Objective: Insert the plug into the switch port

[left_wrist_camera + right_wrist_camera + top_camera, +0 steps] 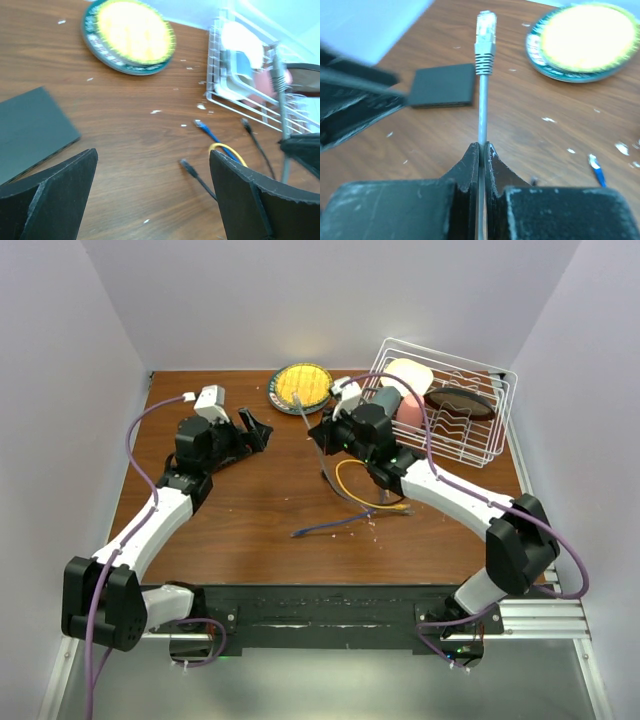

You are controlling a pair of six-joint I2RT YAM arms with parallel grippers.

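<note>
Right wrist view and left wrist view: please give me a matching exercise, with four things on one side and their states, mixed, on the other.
1. right gripper
2. left gripper
3. grey plug
4. black box

A. open, empty
B. lying flat on the table
C. shut on the grey cable
D. at the cable's end, past the fingertips

Pairs: 1-C, 2-A, 3-D, 4-B

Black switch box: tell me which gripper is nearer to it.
Left. The left gripper hangs open beside the black switch box; the right gripper, pinching the grey cable, sits farther away.
</note>
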